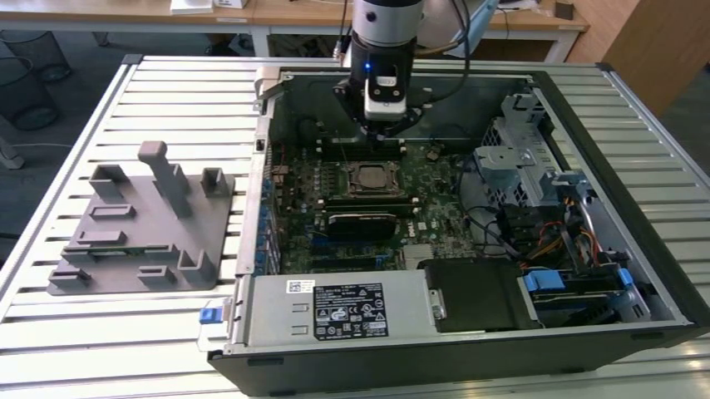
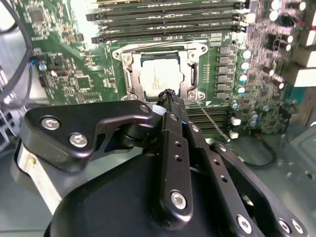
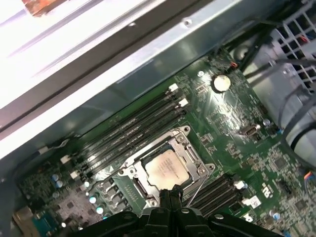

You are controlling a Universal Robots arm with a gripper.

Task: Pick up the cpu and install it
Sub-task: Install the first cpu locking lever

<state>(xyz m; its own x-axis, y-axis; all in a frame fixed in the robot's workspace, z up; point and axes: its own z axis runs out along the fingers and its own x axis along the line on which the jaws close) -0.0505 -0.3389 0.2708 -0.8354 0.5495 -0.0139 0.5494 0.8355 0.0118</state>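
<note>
Claw (image 2: 169,94) clenched, empty, above cpu (image 2: 160,76) in computer case (image 1: 621,324) on slatted table (image 1: 145,332).

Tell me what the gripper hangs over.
The gripper hangs over the cpu, between the two banks of memory slots.

Silvery-white cpu (image 2: 160,76), green motherboard (image 2: 74,74), black fingers (image 2: 170,106)

The arm (image 1: 387,25) is a silver-and-black cylinder carrying a white-faced wrist block lit by a small blue light, with dark cables trailing beside it. Its gripper (image 2: 168,96) is matt black, built of angular linkage bars fastened with silver screws.
</note>
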